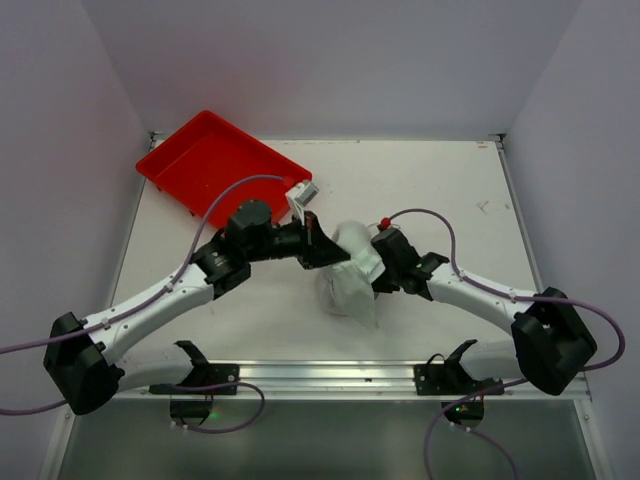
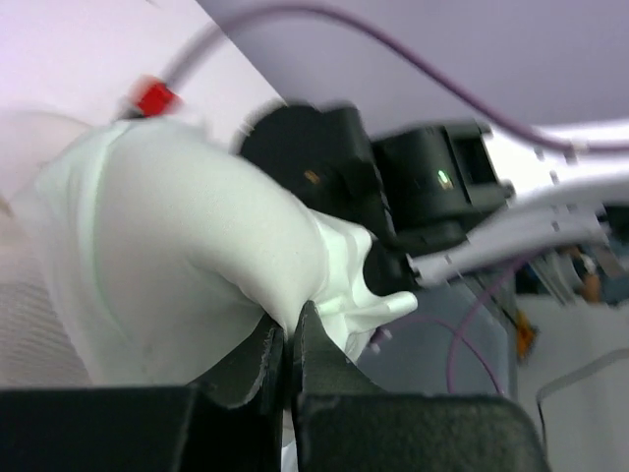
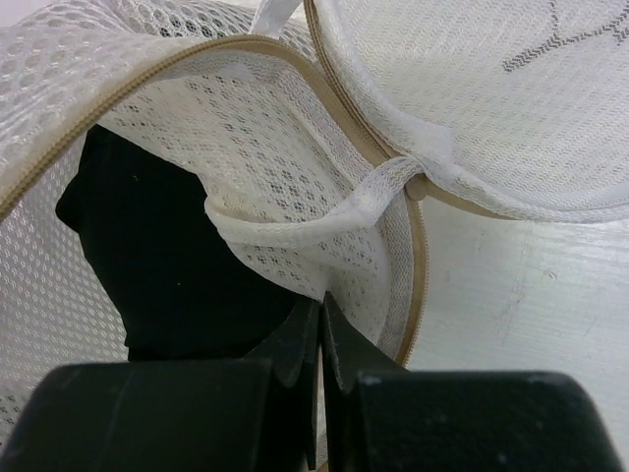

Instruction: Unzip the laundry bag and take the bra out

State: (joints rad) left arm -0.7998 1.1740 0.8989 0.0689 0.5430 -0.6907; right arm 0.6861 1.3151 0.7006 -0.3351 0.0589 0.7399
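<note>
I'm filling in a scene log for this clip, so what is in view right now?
laundry bag: one, white mesh with a beige zip, table centre, pinched by the right gripper.
dark shape: one, black, inside the bag's opening; cannot tell what it is.
tray: one, red, far left corner of the table.
table: one, white.
brackets: two, black, on the near rail.
cables: several, purple, along the arms.
left gripper: one, black, closed on a white cloth item.
right gripper: one, black, closed on a fold of mesh.
</note>
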